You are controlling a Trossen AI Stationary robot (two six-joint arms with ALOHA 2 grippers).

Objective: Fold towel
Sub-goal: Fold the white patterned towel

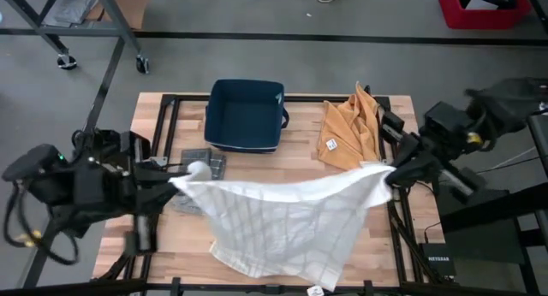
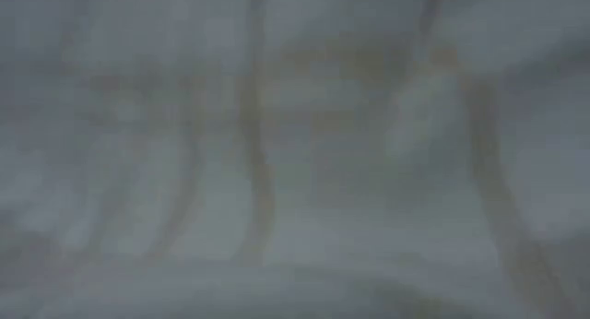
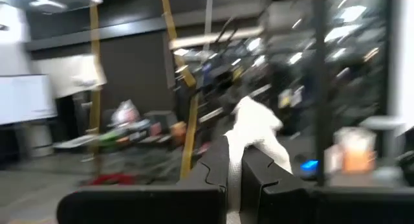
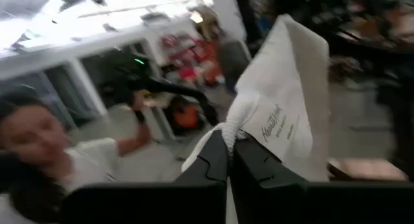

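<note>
towel: white checked cloth towel [image 1: 282, 215] stretched between both grippers, lower edge hanging in the air
left gripper [image 1: 184, 178]: jaws clamped on one corner
right gripper [image 1: 385, 172]: jaws clamped on other corner

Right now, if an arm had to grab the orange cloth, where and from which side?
Pinch the orange cloth at its raised, bunched peak near the table's far edge, coming straight down. It lies crumpled beside the blue bin, so its flat edges offer little to catch.
</note>
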